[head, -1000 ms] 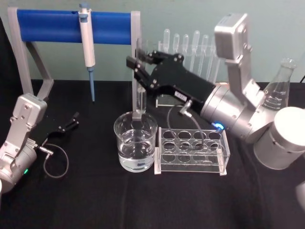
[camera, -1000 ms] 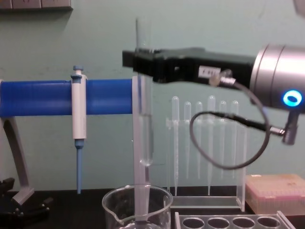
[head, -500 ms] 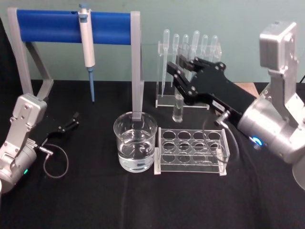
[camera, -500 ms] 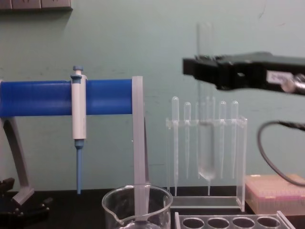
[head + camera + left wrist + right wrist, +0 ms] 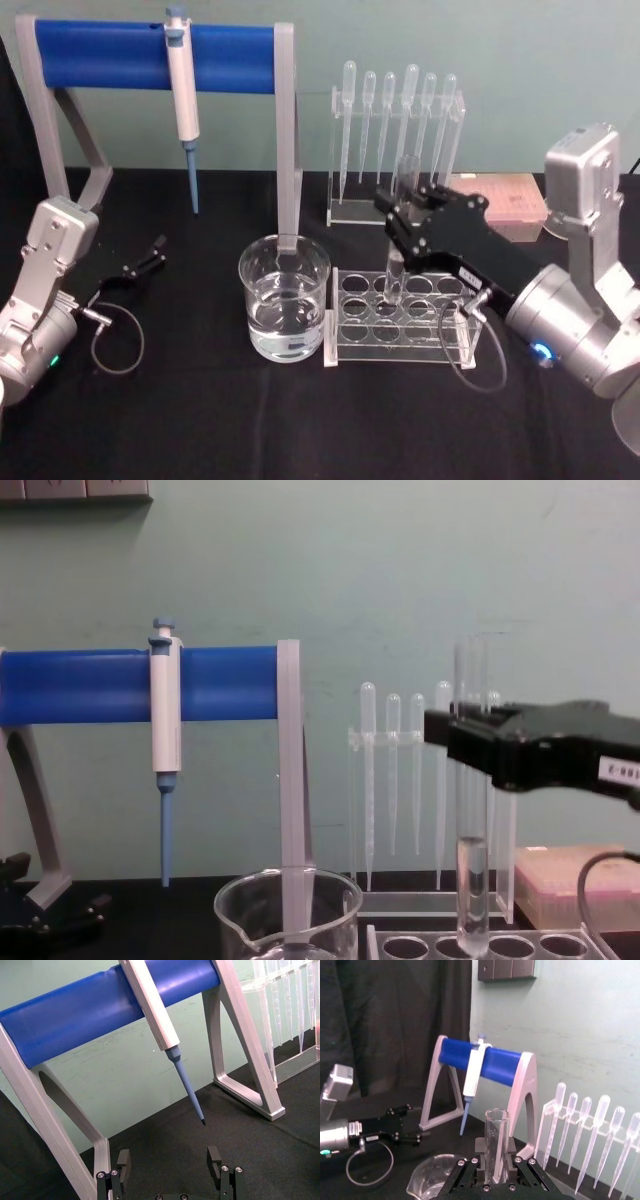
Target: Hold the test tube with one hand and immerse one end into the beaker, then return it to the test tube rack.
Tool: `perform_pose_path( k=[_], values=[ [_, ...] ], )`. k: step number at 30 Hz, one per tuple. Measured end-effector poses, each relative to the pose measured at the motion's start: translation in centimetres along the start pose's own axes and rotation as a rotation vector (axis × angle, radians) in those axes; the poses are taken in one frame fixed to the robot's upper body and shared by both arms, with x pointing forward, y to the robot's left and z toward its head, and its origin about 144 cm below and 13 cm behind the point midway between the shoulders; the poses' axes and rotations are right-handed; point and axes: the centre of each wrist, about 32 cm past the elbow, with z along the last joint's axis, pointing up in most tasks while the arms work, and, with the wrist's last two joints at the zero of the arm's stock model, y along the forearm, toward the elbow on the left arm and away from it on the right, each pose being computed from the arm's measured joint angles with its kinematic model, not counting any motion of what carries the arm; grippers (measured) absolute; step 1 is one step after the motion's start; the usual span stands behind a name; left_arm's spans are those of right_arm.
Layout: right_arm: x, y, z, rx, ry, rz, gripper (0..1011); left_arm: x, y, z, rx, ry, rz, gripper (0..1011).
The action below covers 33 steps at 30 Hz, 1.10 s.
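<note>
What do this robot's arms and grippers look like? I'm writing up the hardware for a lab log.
Both arms are silver-grey metal with boxy wrist housings. The right gripper is black and two-fingered, with a small white label, a looping grey cable and a blue light on its round joint. The left gripper is black too, with a thin looped cable and a green light.

The test tube [image 5: 397, 262] is held upright between the closed fingers of the right gripper [image 5: 402, 218], its open rim upward and its round bottom lowered to the top of a clear rack [image 5: 400, 315]. In the chest view the tube's [image 5: 471, 880] lower end is seen at a rack hole. The beaker [image 5: 285, 310], wide and clear, partly filled with clear liquid, stands just beside the rack, on its left.
</note>
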Motion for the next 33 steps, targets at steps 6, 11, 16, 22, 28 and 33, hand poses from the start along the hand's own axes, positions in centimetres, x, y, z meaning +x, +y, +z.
perform_pose_path(
  k=[6, 11, 16, 22, 28, 33],
  values=[
    [0.0, 0.3, -1.4, -0.011, 0.015, -0.002, 225, 0.0, 0.0, 0.0, 0.0, 0.0, 0.0, 1000],
    [0.1, 0.6, -2.2, -0.015, 0.023, -0.002, 225, 0.0, 0.0, 0.0, 0.0, 0.0, 0.0, 1000],
    [0.2, 0.7, -3.0, -0.021, 0.024, -0.004, 225, 0.0, 0.0, 0.0, 0.0, 0.0, 0.0, 1000],
    [0.3, 0.8, -4.1, -0.038, 0.031, -0.002, 225, 0.0, 0.0, 0.0, 0.0, 0.0, 0.0, 1000],
    [0.2, 0.9, -4.9, -0.059, 0.039, 0.007, 225, 0.0, 0.0, 0.0, 0.0, 0.0, 0.0, 1000],
    [0.2, 1.2, -5.2, -0.088, 0.013, 0.02, 225, 0.0, 0.0, 0.0, 0.0, 0.0, 0.0, 1000]
  ],
)
